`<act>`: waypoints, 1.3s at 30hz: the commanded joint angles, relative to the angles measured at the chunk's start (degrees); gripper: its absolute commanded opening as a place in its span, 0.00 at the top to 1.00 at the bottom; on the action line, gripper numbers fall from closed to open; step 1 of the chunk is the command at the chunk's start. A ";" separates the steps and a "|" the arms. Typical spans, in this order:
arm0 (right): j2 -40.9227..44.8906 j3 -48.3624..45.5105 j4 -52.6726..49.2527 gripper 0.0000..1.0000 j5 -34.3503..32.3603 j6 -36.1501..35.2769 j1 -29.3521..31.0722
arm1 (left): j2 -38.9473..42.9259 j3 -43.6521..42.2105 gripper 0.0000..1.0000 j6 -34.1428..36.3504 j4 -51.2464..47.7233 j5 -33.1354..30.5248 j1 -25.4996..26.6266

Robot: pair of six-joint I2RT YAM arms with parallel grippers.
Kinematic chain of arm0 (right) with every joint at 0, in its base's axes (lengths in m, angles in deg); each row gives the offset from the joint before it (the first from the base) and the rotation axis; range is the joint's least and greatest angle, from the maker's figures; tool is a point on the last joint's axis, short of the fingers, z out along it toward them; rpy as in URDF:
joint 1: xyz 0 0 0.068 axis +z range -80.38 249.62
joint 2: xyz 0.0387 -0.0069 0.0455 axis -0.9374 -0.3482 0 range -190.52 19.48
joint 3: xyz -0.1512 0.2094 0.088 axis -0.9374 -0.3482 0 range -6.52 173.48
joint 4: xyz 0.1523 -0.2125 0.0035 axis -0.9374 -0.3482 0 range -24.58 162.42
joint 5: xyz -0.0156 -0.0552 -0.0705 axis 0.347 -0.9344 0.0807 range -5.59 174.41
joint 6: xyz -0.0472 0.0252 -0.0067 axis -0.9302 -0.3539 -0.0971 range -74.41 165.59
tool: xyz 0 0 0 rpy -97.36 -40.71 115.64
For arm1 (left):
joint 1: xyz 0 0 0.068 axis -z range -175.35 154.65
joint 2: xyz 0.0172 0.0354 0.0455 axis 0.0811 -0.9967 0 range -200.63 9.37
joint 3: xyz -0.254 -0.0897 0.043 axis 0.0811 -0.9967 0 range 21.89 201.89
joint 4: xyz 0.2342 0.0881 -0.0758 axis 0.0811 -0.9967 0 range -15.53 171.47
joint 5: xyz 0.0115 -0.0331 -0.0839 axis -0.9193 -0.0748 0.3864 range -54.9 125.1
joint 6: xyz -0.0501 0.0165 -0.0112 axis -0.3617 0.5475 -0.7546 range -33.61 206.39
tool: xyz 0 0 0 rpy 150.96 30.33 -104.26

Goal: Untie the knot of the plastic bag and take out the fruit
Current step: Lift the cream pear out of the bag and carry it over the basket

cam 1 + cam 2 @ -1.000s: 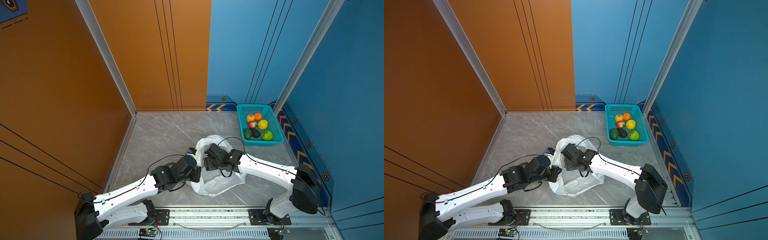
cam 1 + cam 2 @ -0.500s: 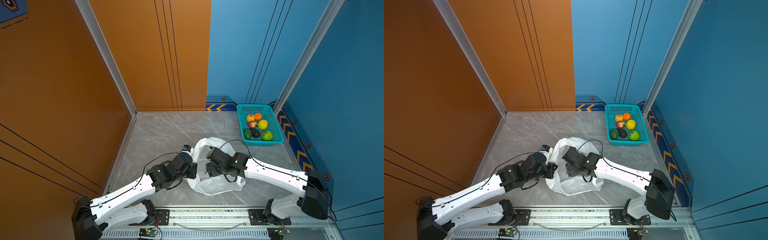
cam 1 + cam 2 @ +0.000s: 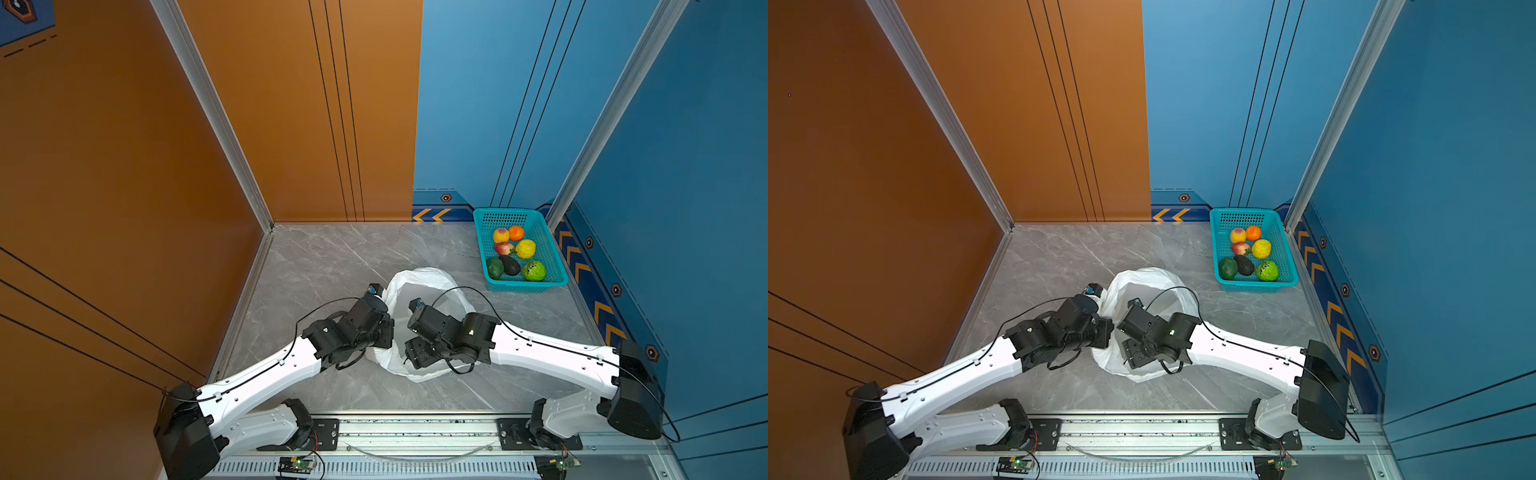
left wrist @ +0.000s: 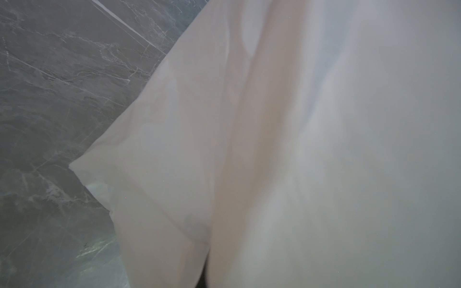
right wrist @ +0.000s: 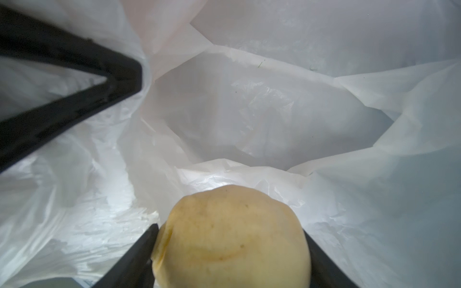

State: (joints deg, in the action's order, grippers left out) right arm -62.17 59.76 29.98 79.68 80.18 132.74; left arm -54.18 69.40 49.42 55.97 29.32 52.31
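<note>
Right end effector (image 5: 229, 233) clamps a rounded, matte cream fruit (image 5: 232, 251) inside the crinkly, translucent white plastic bag (image 3: 419, 277). Left end effector (image 3: 387, 332) is pinched shut on the bag's thin film. Farther back on the grey veined worktop (image 3: 332, 257), seven other fruits (image 3: 525, 248) sit in a teal perforated basket (image 3: 524, 286).

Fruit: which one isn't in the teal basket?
The cream fruit, gripped by the right tool inside the plastic bag. The other seven fruits all lie in the teal basket.
</note>
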 commanded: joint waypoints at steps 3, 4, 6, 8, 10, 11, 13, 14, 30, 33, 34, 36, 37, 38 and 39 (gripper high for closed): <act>4.84 4.87 -4.51 0.39 -0.26 0.92 -1.06 | 0.29 0.92 1.00 1.19 -0.87 1.28 -0.64; 5.58 5.79 -5.19 0.39 -0.16 0.92 -1.78 | 0.36 0.92 1.00 1.17 -0.87 1.39 -0.67; 6.89 7.28 -5.92 0.38 0.14 0.86 -3.33 | 0.36 0.97 1.00 1.29 -0.87 1.55 -0.64; 8.28 9.10 -6.64 0.38 0.76 0.76 -5.66 | 0.18 1.21 1.00 1.46 -0.88 1.56 -0.72; 9.19 11.06 -7.50 0.38 1.98 0.18 -8.83 | 0.00 1.27 1.00 1.64 -0.87 1.59 -0.67; 9.47 11.76 -7.64 0.38 3.19 -0.11 -10.52 | -0.13 1.28 1.00 1.62 -0.92 1.64 -0.69; 9.84 13.44 -7.75 0.38 4.88 -1.15 -14.71 | -0.30 1.36 1.00 1.64 -0.86 1.74 -0.69; 9.86 14.33 -7.76 0.38 5.16 -1.79 -16.46 | -0.32 1.42 1.00 1.64 -0.79 1.74 -0.71; 0.60 23.55 -4.12 0.38 11.95 -7.30 -52.34 | -0.12 1.82 1.00 1.51 -0.53 1.74 -0.70; -4.15 25.43 -1.72 0.38 11.15 -7.58 -56.65 | -0.44 2.06 1.00 1.72 -0.26 1.99 -0.68; -5.76 26.00 -0.99 0.38 10.98 -7.61 -57.81 | -0.52 2.08 1.00 1.71 -0.15 2.09 -0.74; -10.08 27.15 1.01 0.38 10.51 -7.52 -60.10 | -0.60 2.08 1.00 1.65 0.18 2.34 -0.71; -11.87 27.77 1.72 0.38 10.16 -7.52 -60.77 | -0.61 2.07 1.00 1.64 0.34 2.44 -0.81; -13.82 28.51 2.36 0.38 9.60 -7.59 -61.46 | -0.61 2.08 1.00 1.68 0.44 2.57 -0.80; -15.98 29.34 3.05 0.38 8.98 -7.56 -61.95 | -0.55 2.11 1.00 1.66 0.58 2.62 -0.74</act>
State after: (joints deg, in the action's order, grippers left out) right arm -74.32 86.47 29.44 90.21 73.87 72.06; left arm -54.44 69.58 50.17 56.37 30.81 52.16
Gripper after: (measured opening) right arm 0.749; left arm 0.045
